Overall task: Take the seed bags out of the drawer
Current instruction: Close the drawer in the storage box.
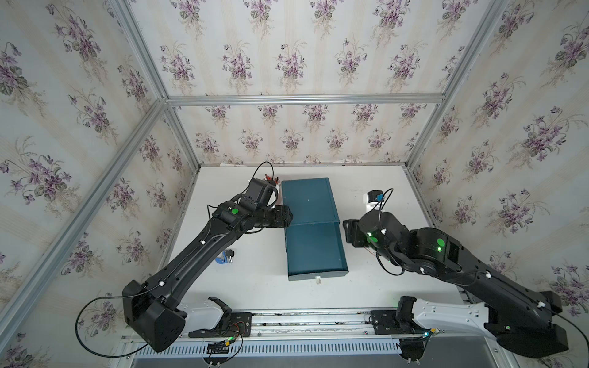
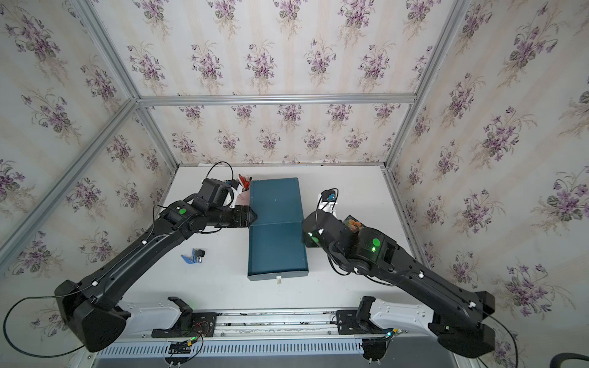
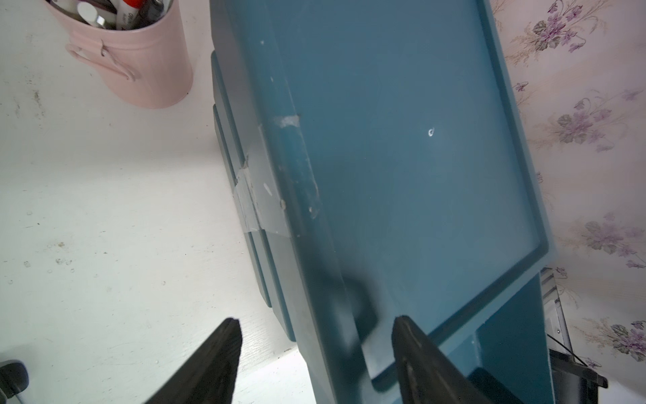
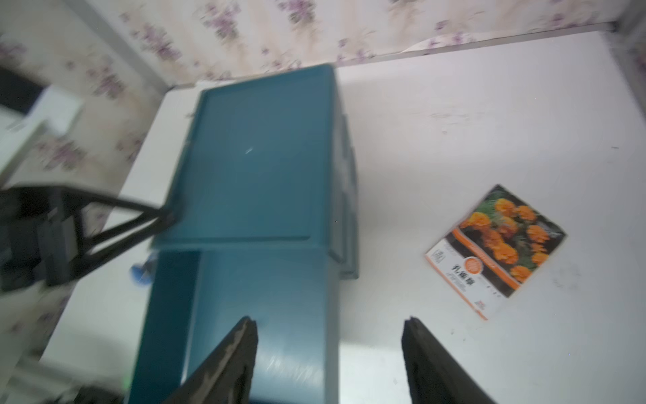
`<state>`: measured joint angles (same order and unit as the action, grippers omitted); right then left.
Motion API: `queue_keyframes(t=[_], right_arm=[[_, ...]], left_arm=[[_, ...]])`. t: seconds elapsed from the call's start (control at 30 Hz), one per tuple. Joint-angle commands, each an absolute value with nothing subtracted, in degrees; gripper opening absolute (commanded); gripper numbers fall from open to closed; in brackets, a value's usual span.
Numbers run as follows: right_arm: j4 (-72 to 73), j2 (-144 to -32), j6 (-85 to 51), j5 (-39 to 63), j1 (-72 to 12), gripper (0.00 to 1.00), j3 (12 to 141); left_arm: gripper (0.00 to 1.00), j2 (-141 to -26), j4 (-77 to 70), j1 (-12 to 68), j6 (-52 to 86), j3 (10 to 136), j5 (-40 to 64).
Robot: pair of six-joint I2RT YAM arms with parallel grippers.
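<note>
The seed bag [image 4: 496, 252] with the orange blooms lies flat and face up on the white table [image 1: 255, 286], to the right of the teal cabinet [image 1: 307, 199] and apart from it. In a top view only a corner of it [image 2: 353, 223] peeks out behind my right arm. The drawer [image 1: 314, 248] stands out of the cabinet toward the near side.

My right gripper [image 4: 328, 323] hangs with its jaws apart and nothing between them, over the drawer's right wall and the table beside it. My left gripper [image 3: 316, 323] is also spread, astride the cabinet's left top edge. I cannot tell whether it touches.

A pink pail of pens [image 3: 140, 63] stands just left of the cabinet. A small blue-and-black object [image 1: 223, 258] lies near left.
</note>
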<state>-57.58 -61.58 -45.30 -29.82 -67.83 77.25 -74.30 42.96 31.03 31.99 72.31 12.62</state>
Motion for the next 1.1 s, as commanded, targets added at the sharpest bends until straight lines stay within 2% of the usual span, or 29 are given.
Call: queue_keyframes(t=[0.0, 0.1, 0.33, 0.43, 0.63, 0.9, 1.07], right_arm=[[-60.21, -63.2, -48.02, -25.34, -78.65, 0.68, 78.55], [-60.0, -64.31, -51.34, -25.35, -87.92, 0.68, 78.98], [-55.2, -62.41, -55.96, -15.4, -95.44, 0.69, 67.44], [-51.84, -62.58, -57.06, -13.87, -95.57, 0.73, 62.88], [-46.6, -64.34, -57.0, -18.58, -94.96, 0.83, 60.52], [-39.17, -66.79, -55.23, -20.76, -89.75, 0.8, 58.52], [-37.93, -70.17, -52.47, -23.13, -88.2, 0.73, 60.87]], left_arm=[[0.72, -74.22, 42.45, 30.98, 32.25, 72.78, 13.32], [0.72, -74.36, 42.58, 31.02, 32.26, 72.38, 13.45], [0.71, -74.56, 42.93, 30.99, 31.56, 71.64, 12.39], [0.72, -74.63, 42.63, 30.94, 31.56, 71.41, 12.44], [0.71, -75.14, 42.32, 31.03, 31.41, 71.18, 12.57], [0.71, -75.43, 42.87, 30.95, 30.79, 71.37, 12.14], [0.7, -75.58, 43.14, 30.98, 30.27, 71.1, 11.78]])
